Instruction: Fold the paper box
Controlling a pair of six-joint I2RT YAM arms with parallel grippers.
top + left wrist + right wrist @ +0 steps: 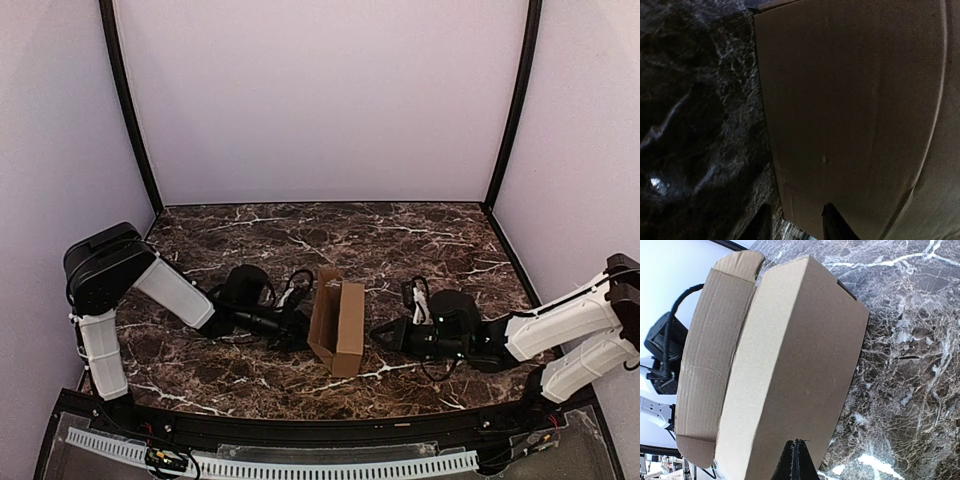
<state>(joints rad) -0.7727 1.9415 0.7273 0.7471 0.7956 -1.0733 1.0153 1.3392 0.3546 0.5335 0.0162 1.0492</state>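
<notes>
The paper box (338, 325) stands in the middle of the table as a long narrow brown carton, with a loose flap (710, 355) leaning off its left side. My left gripper (298, 322) is low at that left side. In the left wrist view its fingers (832, 225) stand apart, the left gripper (796, 225) is open, and the box wall (850, 100) rises right in front with its lower edge between them. My right gripper (380, 335) is shut, and in the right wrist view the right gripper (796, 460) has its tip close against the carton's right wall (805, 375).
The dark marble table (420, 240) is enclosed by pale walls with black corner posts (512, 110). The left arm's black wrist and cable (662, 345) show behind the flap in the right wrist view.
</notes>
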